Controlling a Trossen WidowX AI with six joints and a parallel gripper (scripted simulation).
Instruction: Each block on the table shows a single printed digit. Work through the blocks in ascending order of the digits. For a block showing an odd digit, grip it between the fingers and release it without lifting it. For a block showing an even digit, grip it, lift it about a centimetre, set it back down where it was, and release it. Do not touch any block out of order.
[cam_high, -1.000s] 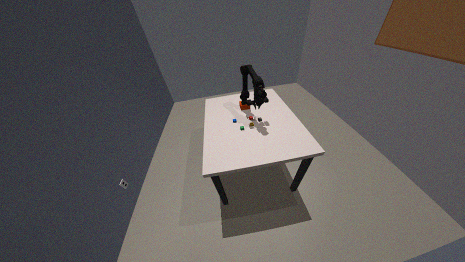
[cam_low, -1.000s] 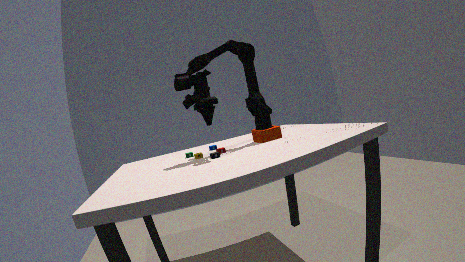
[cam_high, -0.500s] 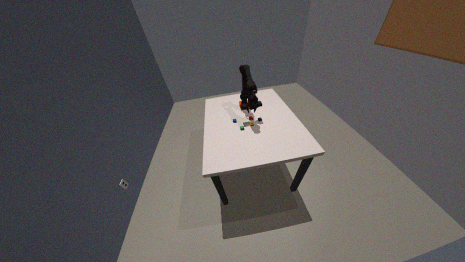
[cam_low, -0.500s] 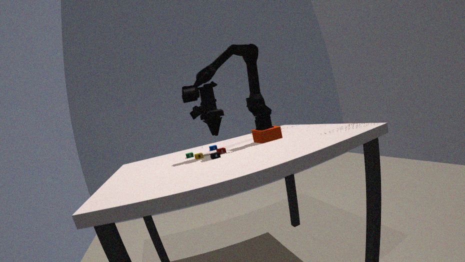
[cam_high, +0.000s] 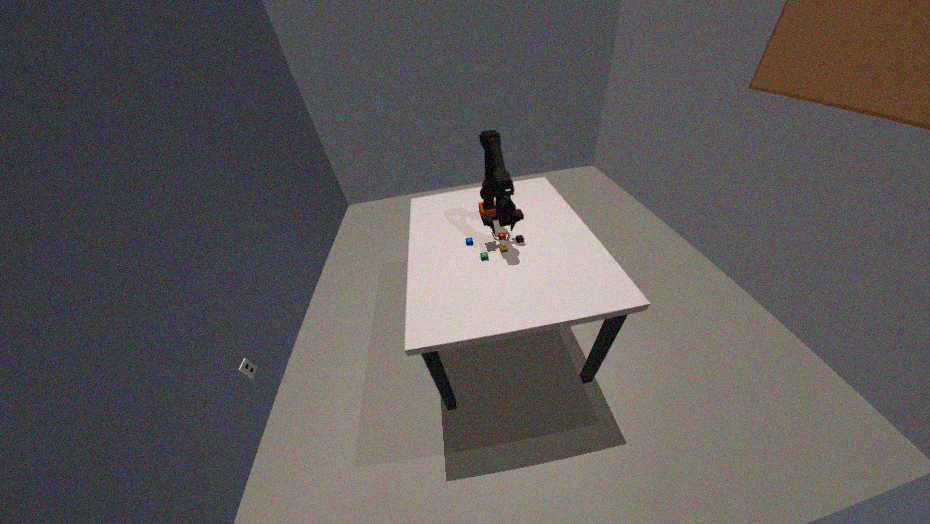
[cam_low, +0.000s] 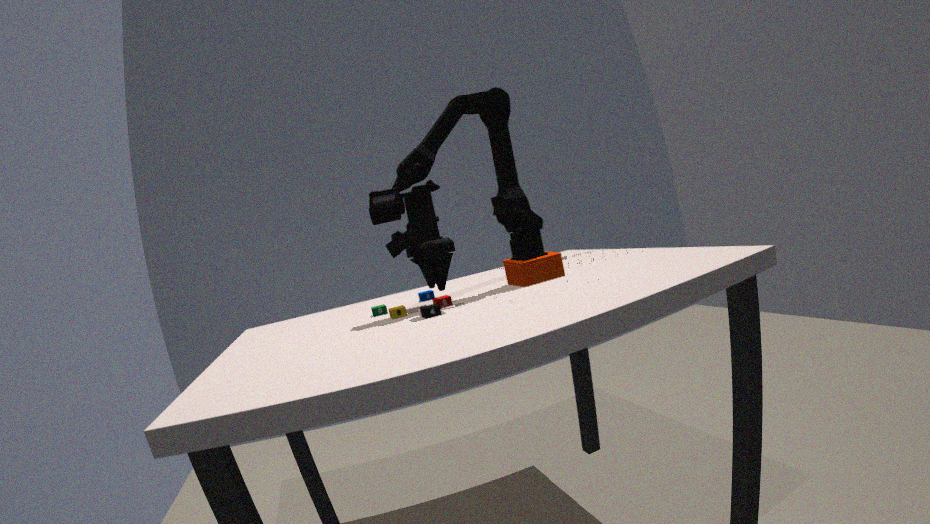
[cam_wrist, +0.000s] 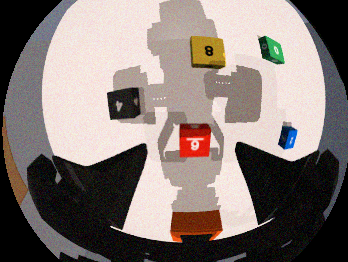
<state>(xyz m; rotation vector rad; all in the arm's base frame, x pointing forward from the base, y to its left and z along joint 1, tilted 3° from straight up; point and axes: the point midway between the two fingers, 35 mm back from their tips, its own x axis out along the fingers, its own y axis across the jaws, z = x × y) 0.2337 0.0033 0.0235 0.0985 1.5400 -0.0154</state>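
Five blocks: small printed cubes are seen on the white table (cam_high: 520, 292) — red (cam_wrist: 195, 140), black (cam_wrist: 124, 103), yellow (cam_wrist: 207, 50), green (cam_wrist: 271, 49), blue (cam_wrist: 287, 136).
Gripper (cam_low: 439, 283): jaws are spread wide, nothing is held — poised just above the red block.
Progress: judged mid-sequence; the red block is not yet gripped, and most digits can be read.
Containers: none are seen.

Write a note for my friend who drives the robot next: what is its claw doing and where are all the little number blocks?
Gripper: open, holding nothing, hanging right above the red block.
All five blocks sit on the table: black block, yellow block showing 8, green block, blue block.
Done: cannot tell from here.
Left: probably red next; its digit looks like 9.
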